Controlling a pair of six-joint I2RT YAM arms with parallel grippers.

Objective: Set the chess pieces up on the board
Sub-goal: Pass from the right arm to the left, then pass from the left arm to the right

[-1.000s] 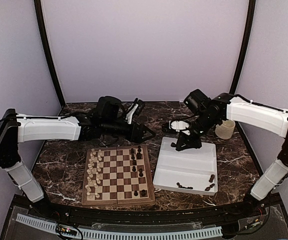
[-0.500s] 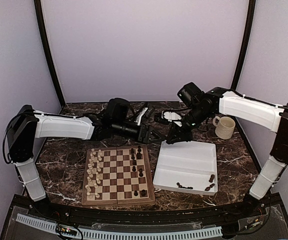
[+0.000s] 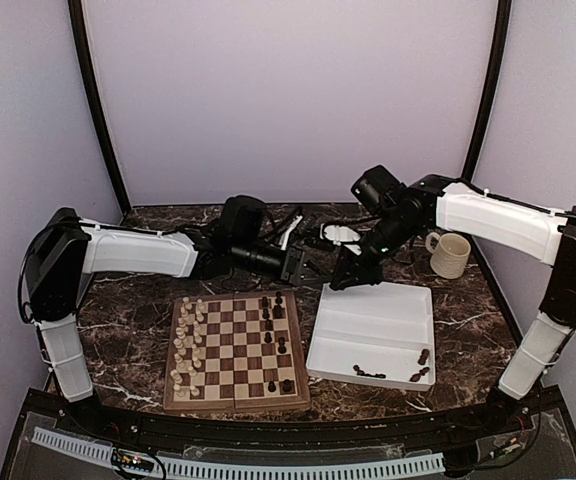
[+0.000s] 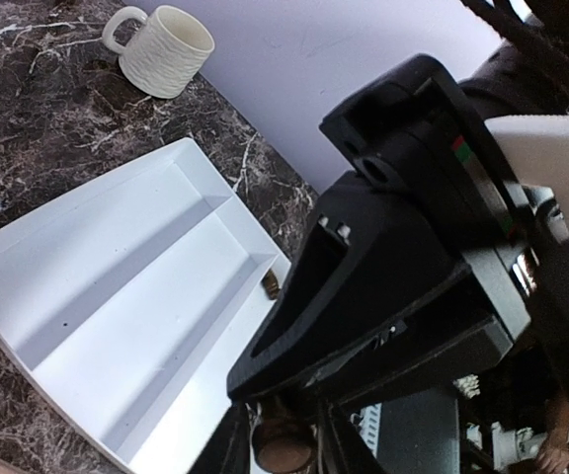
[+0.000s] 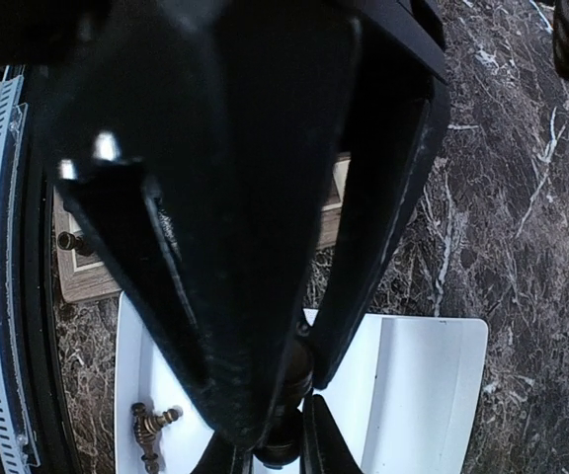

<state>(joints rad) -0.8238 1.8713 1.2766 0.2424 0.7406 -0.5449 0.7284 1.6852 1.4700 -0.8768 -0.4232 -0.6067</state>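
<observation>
CHANGE: up off tray [image 3: 368, 310] with right gripper [image 3: 337, 284] and leftward within the last second, out to meet it with left gripper [image 3: 308, 269], beyond board's [image 3: 236, 403] far right corner — reads as handover, placement pending | GRIP: dark piece [image 4: 284, 446] pinched tight in right; flanked by left, closure impossible to tell | TEXT: none legible

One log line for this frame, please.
phase: handover | left gripper and right gripper: both on one dark piece | board: partly set | tray: holds loose pieces
</observation>
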